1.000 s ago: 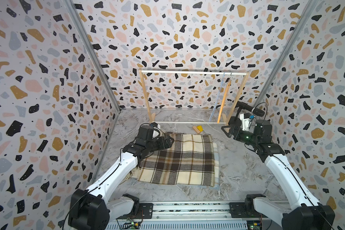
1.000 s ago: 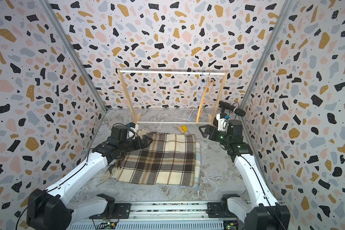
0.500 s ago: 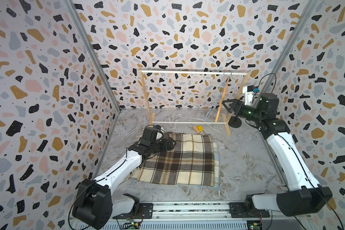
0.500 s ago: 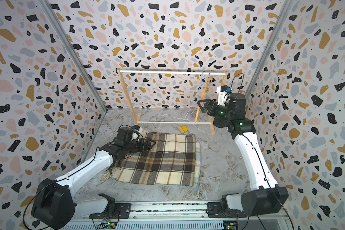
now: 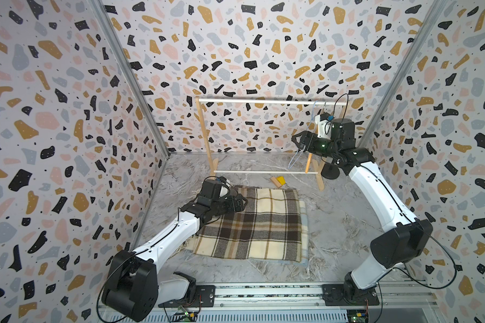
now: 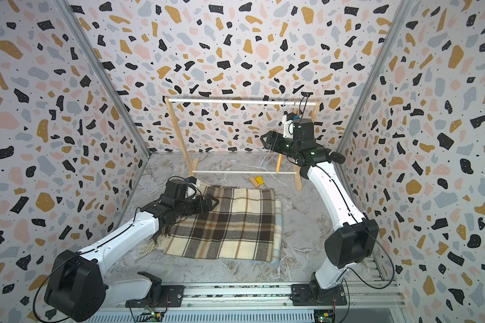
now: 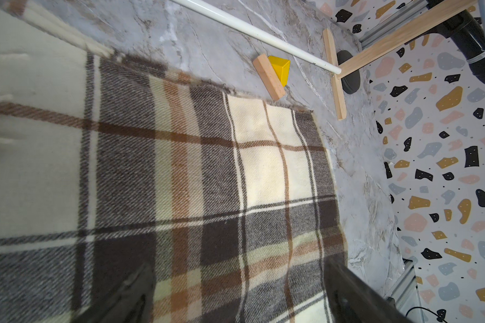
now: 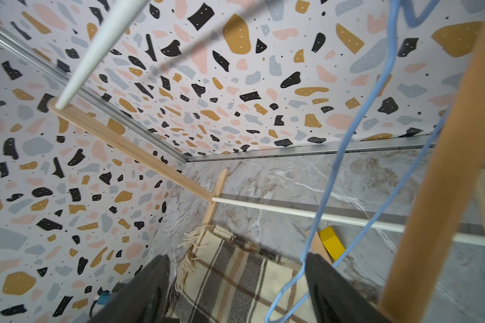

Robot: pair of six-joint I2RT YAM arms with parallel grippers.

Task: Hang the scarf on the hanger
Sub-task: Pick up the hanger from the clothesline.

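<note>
place: robot lab test cell
walls: terrazzo-print panels [image 5: 53, 112] held in silver metal corner posts [image 5: 154, 125]
rig: white-and-black left arm [image 5: 168, 237] and right arm [image 5: 381, 195], both bolted to grey aluminium rail [image 5: 263, 293]
floor: grey marble-print surface [image 5: 345, 223]

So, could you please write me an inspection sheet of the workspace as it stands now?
Surface: grey marble-patterned floor, nothing spilled.
Job's things: cream-and-brown plaid wool scarf lies folded flat on the floor; thin light-blue wire hanger hangs bare on the white top rail of the wooden rack.
Clutter: yellow wedge block and plain wooden block, touching, beside the rack's lower rail.
Grippers: left gripper open, low over the scarf's far edge; right gripper open, hanger wire between its fingers, not clamped.
Cables: black cable loop at the right wrist, close to the top rail.
Surroundings: terrazzo-patterned walls on three sides; aluminium base rail in front.
</note>
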